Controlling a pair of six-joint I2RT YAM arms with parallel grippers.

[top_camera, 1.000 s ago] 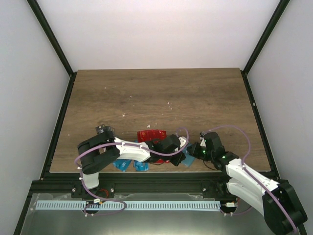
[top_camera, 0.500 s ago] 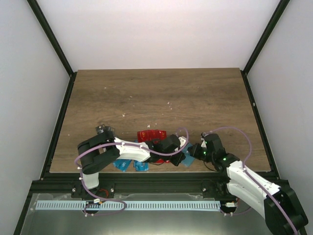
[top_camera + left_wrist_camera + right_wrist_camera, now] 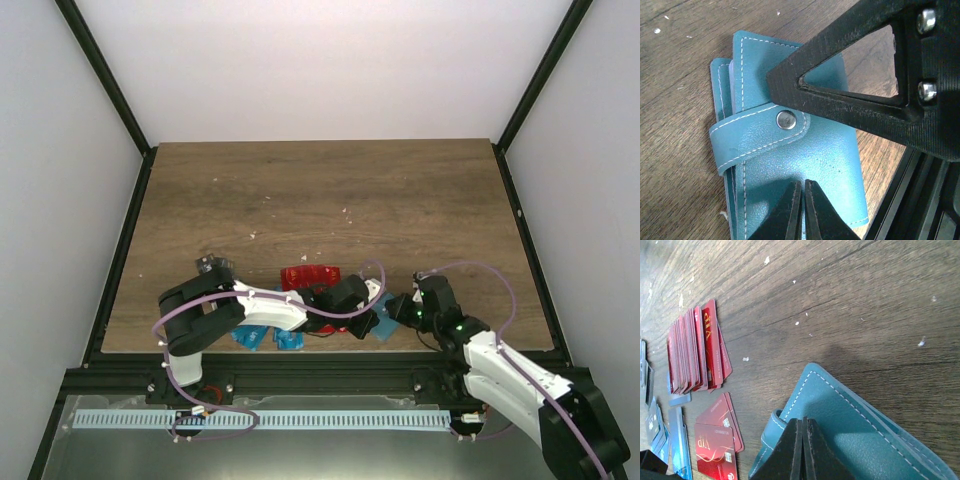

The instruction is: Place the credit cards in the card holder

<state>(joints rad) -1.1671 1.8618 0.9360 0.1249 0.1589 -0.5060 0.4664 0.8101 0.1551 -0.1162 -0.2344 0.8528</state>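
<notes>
Robot lab cell: white panel walls (image 3: pixel 320 70), blk frame posts (image 3: pixel 107 78), wood-grain table (image 3: pixel 320 190).

the left arm (image 3: pixel 260 308) rises from its base at seven o'clock, folds at the elbow and lies low across toward the table's six o'clock edge, wrist tipped down. the left gripper (image 3: pixel 801 187) has its fingers pressed together, a hairline between them. the right arm (image 3: pixel 500 360) stretches from five o'clock toward ten o'clock; the right gripper (image 3: pixel 801 422) is pinched tight too, just beside the left's
</notes>
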